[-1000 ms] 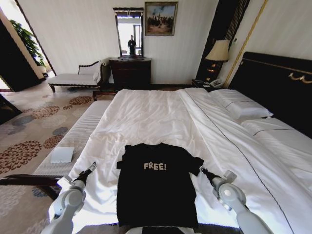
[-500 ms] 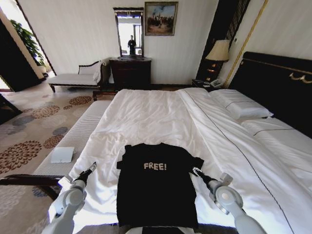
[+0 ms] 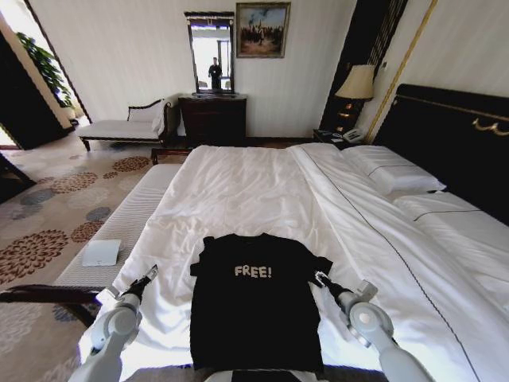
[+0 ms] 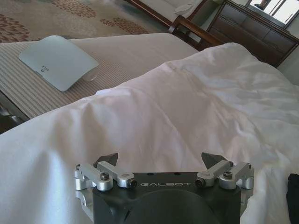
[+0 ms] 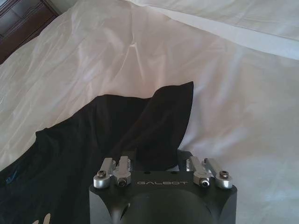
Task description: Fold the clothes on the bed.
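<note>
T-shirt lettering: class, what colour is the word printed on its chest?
White, on the black T-shirt; the lettering shows best in the head view.

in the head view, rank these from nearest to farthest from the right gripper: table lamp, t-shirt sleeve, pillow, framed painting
1. T-shirt sleeve: at the right gripper, on the black T-shirt's right side.
2. Pillow: farther up the bed, toward the headboard on the right.
3. Table lamp: on the nightstand beyond the pillow.
4. Framed painting: on the far wall, beside the mirror.
</note>
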